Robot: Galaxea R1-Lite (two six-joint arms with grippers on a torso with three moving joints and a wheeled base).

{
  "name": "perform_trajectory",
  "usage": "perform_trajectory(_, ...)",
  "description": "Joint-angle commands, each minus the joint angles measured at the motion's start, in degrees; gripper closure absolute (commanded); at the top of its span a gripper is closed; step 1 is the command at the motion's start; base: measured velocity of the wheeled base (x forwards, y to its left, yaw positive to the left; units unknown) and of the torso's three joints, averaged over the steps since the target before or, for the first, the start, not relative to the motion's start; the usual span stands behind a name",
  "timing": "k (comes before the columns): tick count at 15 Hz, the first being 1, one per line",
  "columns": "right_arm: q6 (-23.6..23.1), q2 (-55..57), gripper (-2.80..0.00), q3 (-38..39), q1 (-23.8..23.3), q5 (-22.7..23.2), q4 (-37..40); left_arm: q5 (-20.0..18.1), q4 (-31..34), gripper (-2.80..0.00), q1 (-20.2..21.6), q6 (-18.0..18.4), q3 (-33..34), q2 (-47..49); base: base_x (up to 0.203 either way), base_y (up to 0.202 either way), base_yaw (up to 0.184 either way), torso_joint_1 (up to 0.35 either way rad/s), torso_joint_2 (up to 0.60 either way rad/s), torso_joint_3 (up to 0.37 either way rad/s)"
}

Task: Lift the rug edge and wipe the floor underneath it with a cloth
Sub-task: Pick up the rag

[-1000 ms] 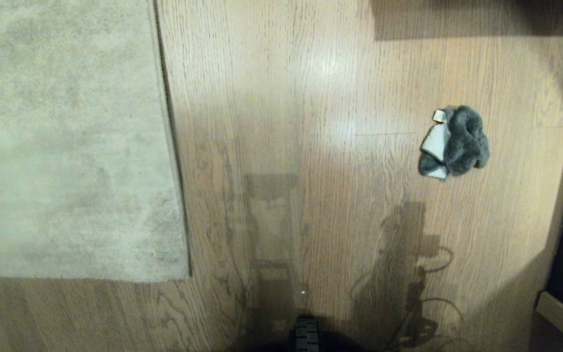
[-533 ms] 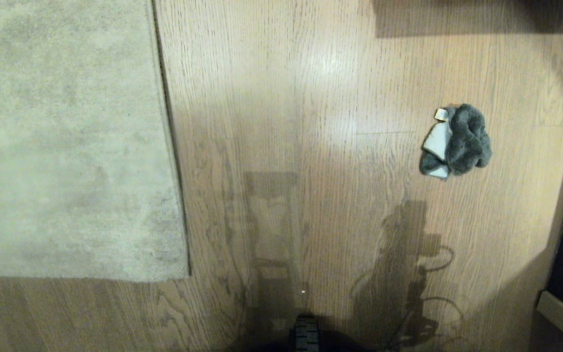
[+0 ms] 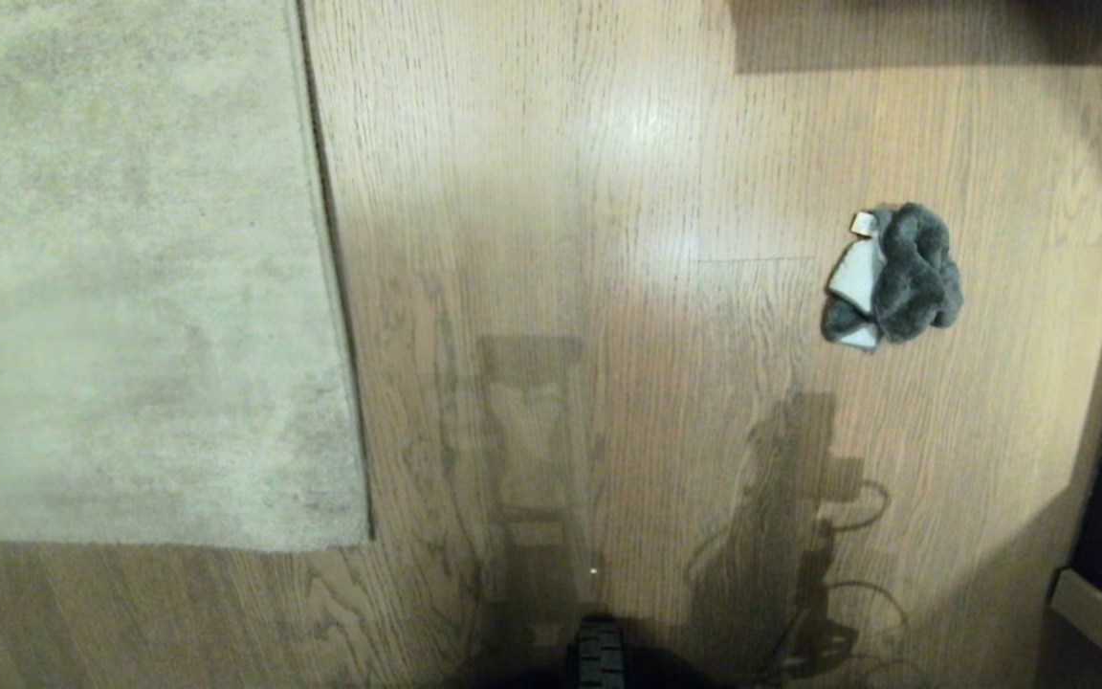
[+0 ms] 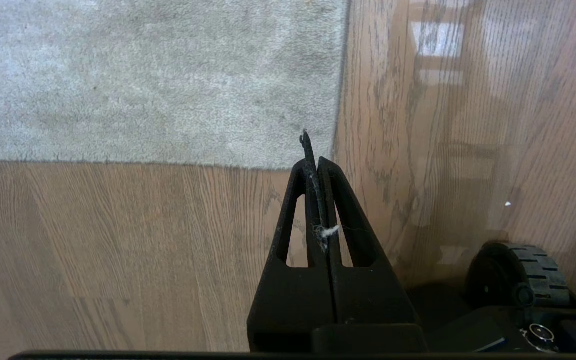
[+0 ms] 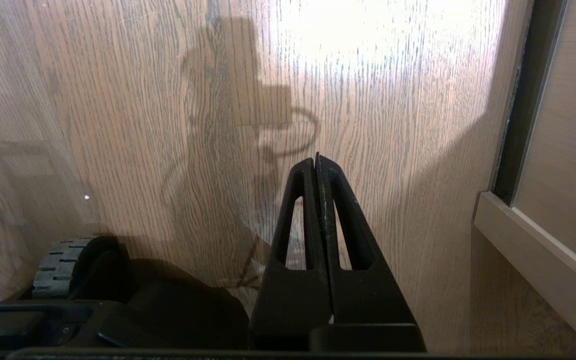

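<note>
A pale grey-beige rug (image 3: pixel 130 268) lies flat at the left of the head view, its straight rug edge (image 3: pixel 331 268) and near corner (image 3: pixel 360 541) resting on the wood-grain floor (image 3: pixel 589 191). The cloth (image 3: pixel 895 276), dark grey with a whitish side showing, sits crumpled on the floor at the right. Neither arm shows in the head view. My left gripper (image 4: pixel 314 161) hangs shut and empty above the floor just short of the rug corner (image 4: pixel 328 160), a bit of lint on its fingers. My right gripper (image 5: pixel 315 161) is shut and empty over bare floor (image 5: pixel 393 100).
A pale furniture base and dark gap (image 3: pixel 1101 603) stand at the right edge, seen also as a ledge (image 5: pixel 528 245) in the right wrist view. A dark shadowed shape (image 3: pixel 934 33) lies at the far top. My base wheel (image 3: pixel 597 655) shows at the bottom.
</note>
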Motion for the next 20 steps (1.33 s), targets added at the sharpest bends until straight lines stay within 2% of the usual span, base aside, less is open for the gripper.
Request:
perform_trajectory(1,-0.17,-0.05,0.0,0.0,0.01,0.1,-0.08,0.03,-0.01,0.0,-0.06,-0.05,0.0,0.01,0.0,0.0,0.0,0.0,0.0,0.0)
perform_trajectory(17,-0.71,-0.05,0.0,-0.09,0.01,0.31,1.32,0.03,-0.01,0.0,0.02,-0.05,0.0,0.01,0.0,0.0,0.0,0.0,0.0,0.0)
perform_trajectory(20,-3.82,1.45,0.0,-0.76,0.01,1.4,1.33,0.03,-0.01,0.0,0.02,-0.05,0.0,0.01,0.0,0.0,0.0,0.0,0.0,0.0)
